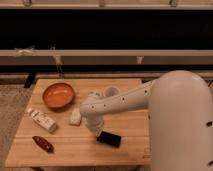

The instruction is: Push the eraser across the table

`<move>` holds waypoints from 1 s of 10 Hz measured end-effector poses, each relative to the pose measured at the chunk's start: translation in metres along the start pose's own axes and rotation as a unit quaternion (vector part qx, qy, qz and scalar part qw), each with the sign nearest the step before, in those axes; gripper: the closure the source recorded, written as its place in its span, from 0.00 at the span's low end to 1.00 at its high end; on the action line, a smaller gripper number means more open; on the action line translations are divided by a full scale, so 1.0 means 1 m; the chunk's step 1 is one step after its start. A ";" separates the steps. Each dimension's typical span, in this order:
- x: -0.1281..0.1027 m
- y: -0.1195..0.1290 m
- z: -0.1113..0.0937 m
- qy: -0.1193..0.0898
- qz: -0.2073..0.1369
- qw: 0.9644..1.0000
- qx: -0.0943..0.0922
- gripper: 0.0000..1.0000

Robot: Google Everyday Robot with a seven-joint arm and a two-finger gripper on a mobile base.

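The eraser (109, 138), a flat black block, lies on the light wooden table (125, 152) near its front edge, right of centre. My gripper (95, 128) is at the end of the white arm, low over the table, right at the eraser's left end. The gripper's tip is in view below the wrist. The small white block (75, 116) lies just left of the arm. The dark red pepper-like item (43, 143) lies at the front left.
An orange bowl (58, 95) stands at the back left. A white bottle-like pack (41, 120) lies at the left. A pale cup (111, 92) stands behind the arm. My large white arm housing (180, 125) covers the table's right side.
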 end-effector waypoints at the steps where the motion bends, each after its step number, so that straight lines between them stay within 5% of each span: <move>1: 0.004 0.012 0.001 -0.002 0.013 1.000 0.000 1.00; 8: 0.010 0.027 0.002 -0.006 0.030 1.000 0.000 1.00; 10: 0.019 0.056 0.003 -0.015 0.069 0.997 0.008 1.00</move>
